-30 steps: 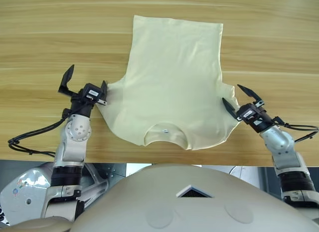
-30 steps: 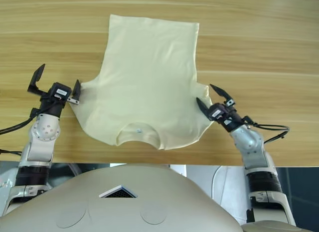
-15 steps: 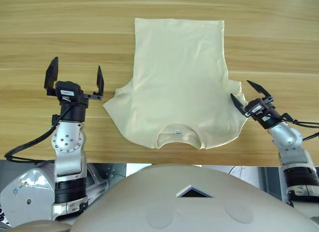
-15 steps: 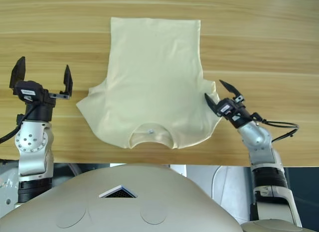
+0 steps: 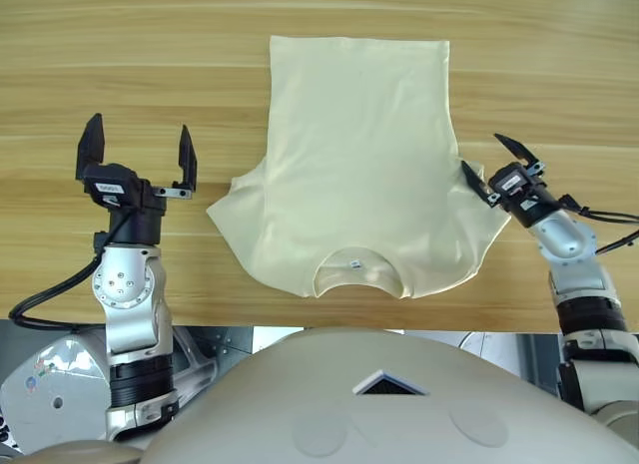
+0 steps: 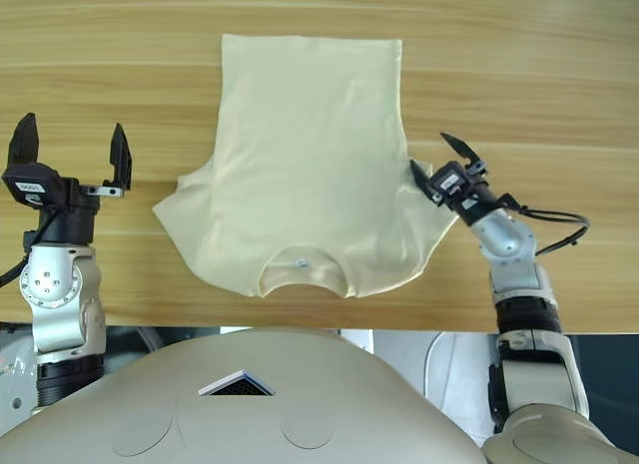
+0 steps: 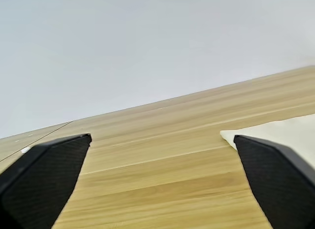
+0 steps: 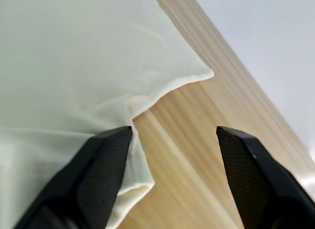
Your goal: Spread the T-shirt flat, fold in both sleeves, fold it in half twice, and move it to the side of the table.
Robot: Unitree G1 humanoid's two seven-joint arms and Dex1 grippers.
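I see the cream T-shirt (image 5: pixel 359 165) spread roughly flat on the bench (image 5: pixel 120 45), sleeves unfolded (every fold is left to do). My left fingers (image 5: pixel 187 160) gape beside its left sleeve. My right fingers (image 5: pixel 511 149) are released at its right sleeve.

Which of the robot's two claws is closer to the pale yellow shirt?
The right gripper: it is open right at the sleeve edge of the T-shirt. The left gripper, also open, stands over the bare wooden table, apart from the cloth.
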